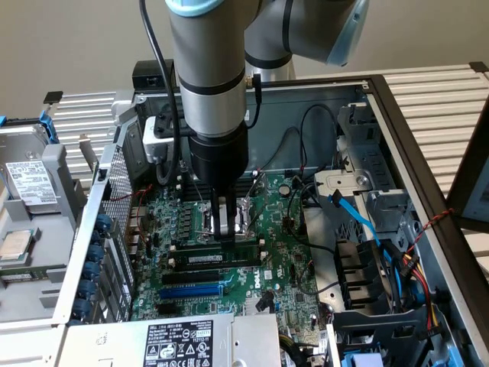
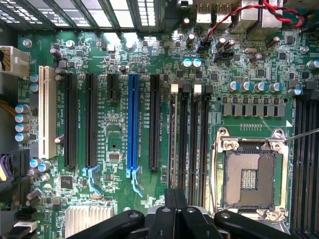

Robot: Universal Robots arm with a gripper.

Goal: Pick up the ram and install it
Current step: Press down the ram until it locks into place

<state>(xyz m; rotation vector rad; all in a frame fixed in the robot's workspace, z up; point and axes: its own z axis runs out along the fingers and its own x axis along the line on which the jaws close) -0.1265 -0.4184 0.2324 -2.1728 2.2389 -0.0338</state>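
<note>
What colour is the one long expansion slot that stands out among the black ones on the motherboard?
Blue: the long blue expansion slot shows best in the wrist view, between black slots on the green motherboard.

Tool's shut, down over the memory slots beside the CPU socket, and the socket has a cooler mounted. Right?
Not quite. The CPU socket has no cooler: it sits bare with its contacts exposed, as the wrist view shows. The rest holds: the tool is shut, down over the memory slots beside the socket.

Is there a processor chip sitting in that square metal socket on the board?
No. In the wrist view the square socket lies open and bare, showing only its grid of contacts inside the metal frame.
</note>
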